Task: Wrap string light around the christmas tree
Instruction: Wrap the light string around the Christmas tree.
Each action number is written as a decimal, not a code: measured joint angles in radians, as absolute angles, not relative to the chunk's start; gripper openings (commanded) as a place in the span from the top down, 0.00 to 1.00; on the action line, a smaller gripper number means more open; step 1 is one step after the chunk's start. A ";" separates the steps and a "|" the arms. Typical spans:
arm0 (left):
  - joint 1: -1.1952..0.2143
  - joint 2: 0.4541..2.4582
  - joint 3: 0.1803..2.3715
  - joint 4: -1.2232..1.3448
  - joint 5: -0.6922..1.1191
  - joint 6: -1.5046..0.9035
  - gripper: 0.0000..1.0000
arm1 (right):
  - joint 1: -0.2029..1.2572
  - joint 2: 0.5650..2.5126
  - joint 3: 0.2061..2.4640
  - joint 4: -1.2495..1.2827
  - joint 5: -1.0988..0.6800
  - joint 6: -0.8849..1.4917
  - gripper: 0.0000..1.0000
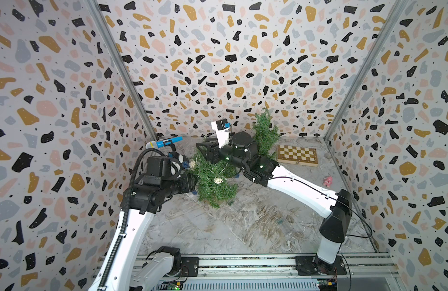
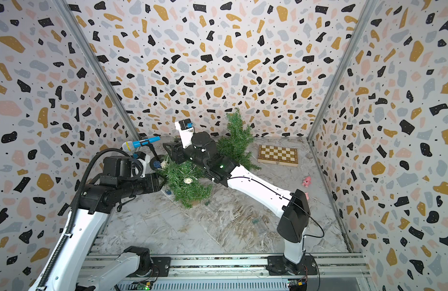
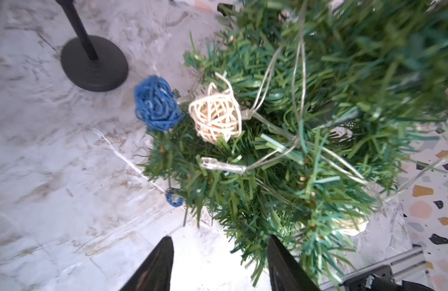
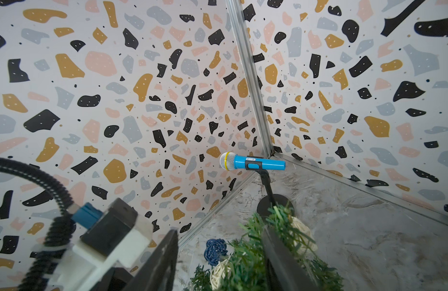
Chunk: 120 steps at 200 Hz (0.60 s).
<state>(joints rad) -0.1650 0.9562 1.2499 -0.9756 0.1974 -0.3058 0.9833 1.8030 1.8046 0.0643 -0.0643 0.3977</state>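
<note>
I am judging the wrap to be partway done. At centre left of a top view my left gripper [image 3: 221, 262] is hovering against the christmas tree [image 1: 212, 186], which is sitting mid-frame on the marble table [image 1: 217, 234]. Its jaws are standing open with nothing between them, 1 finger brushing the needles. The string light [image 3: 225, 166] is looping over the near branches, carrying a blue ball [image 3: 156, 103] and a cream ball [image 3: 215, 116] side by side. A loose strand [image 3: 122, 152] is trailing over the table to a smaller blue ball [image 3: 174, 197] beside the lower branches. Just left of centre my right gripper [image 4: 220, 259] is reaching over the treetop. Its jaws are apart, with table showing between them and needles lying against 1 finger; I am seeing nothing clamped there.

Next I am expecting to be picking up that loose strand and carrying it round the far side. That is calling for a fine pinch on thin wire without dragging the tree over.

To the upper left of the tree, the microphone stand [image 3: 94, 65] is crowding my left side. Lower centre is lying bare up to the front rail [image 1: 243, 263]. To the right, more greenery [image 1: 265, 131] is standing close behind my right arm, while the chessboard [image 1: 297, 155] and a pink toy [image 1: 328, 181] are sitting well apart from the work.
</note>
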 measured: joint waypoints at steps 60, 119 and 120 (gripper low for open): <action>-0.171 1.001 1.321 -0.985 0.155 -0.271 0.38 | 0.955 1.605 1.662 0.032 -0.067 0.349 0.41; -0.319 1.105 1.486 -0.967 0.070 -0.244 0.38 | 0.790 1.310 1.333 -0.034 -0.052 0.307 0.42; -0.323 1.107 1.488 -0.966 0.069 -0.242 0.38 | 0.788 1.306 1.327 -0.035 -0.052 0.307 0.42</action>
